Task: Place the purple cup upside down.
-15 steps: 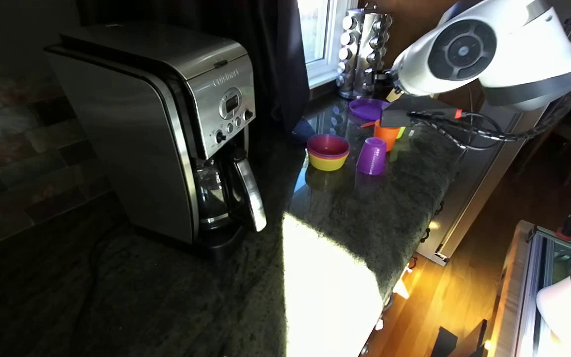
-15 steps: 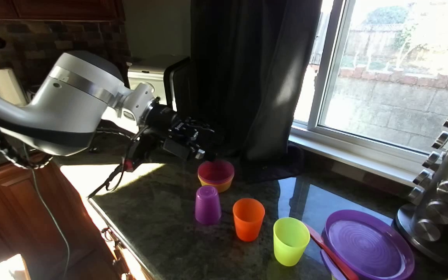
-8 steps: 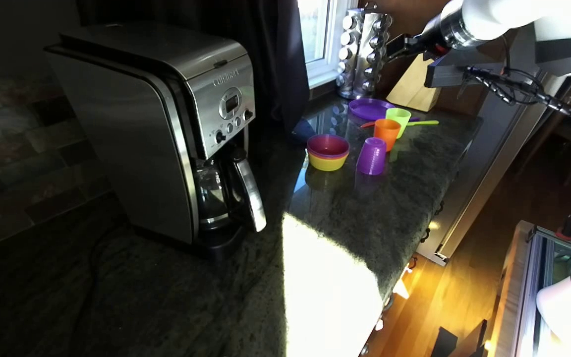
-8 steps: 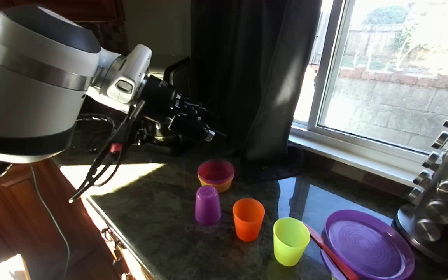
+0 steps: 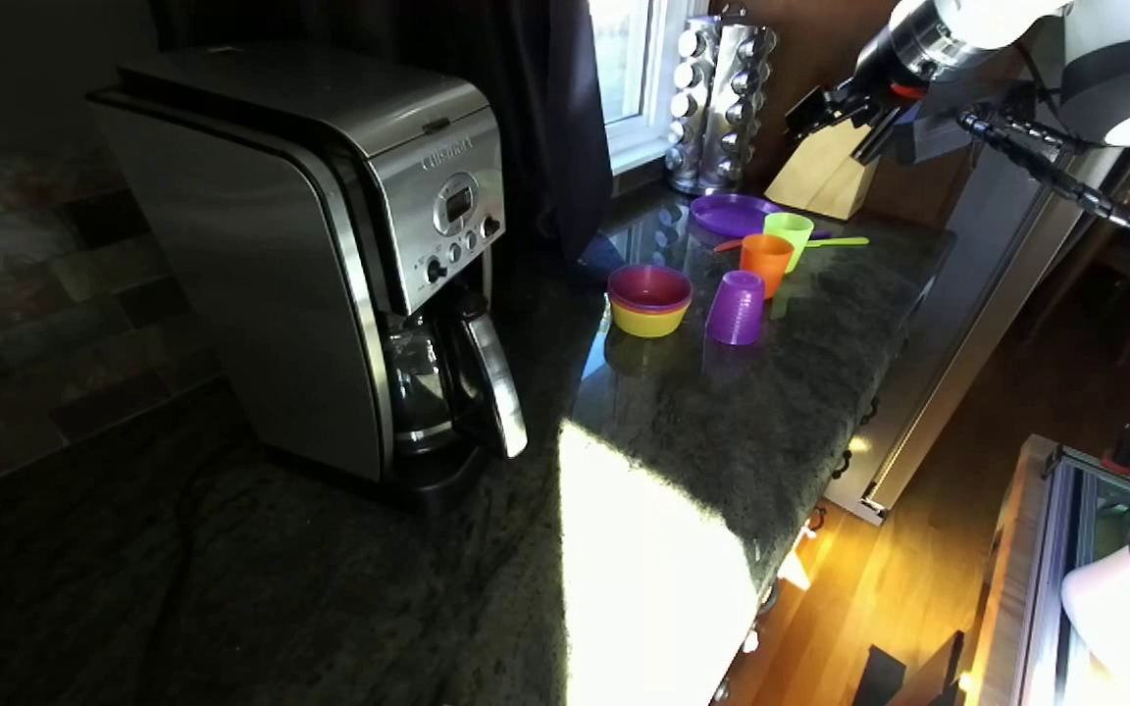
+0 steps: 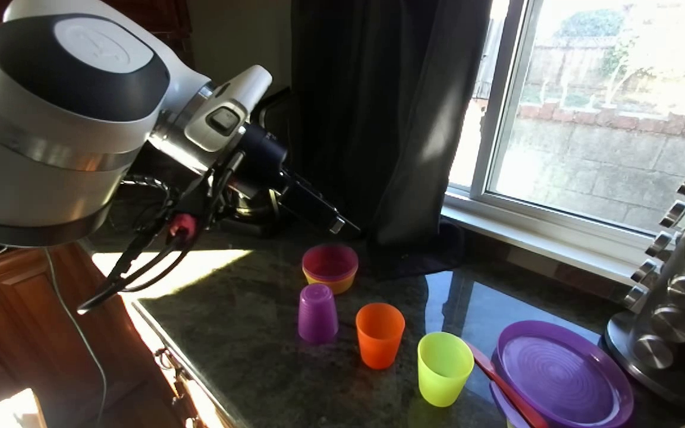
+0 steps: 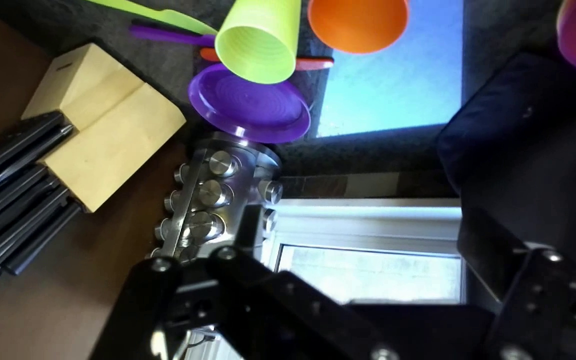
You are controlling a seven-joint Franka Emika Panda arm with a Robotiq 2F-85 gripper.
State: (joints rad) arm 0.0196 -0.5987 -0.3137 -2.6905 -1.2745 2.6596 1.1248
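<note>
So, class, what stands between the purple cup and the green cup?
The orange cup stands between the purple cup and the green cup in both exterior views.

From afar I'm working in what looks like a home kitchen: on the counter [image 6: 259,368] I see a coffee maker [image 5: 300,265], a jar rack [image 6: 672,291], a knife block [image 7: 108,125], bowls [image 5: 649,319] and a plate [image 6: 562,377], and around it are cabinets [image 6: 15,303], a tiled wall [image 5: 25,333], and a curtain [image 6: 372,95] beside a window [image 5: 636,88] onto a yard [image 6: 610,134]
</note>
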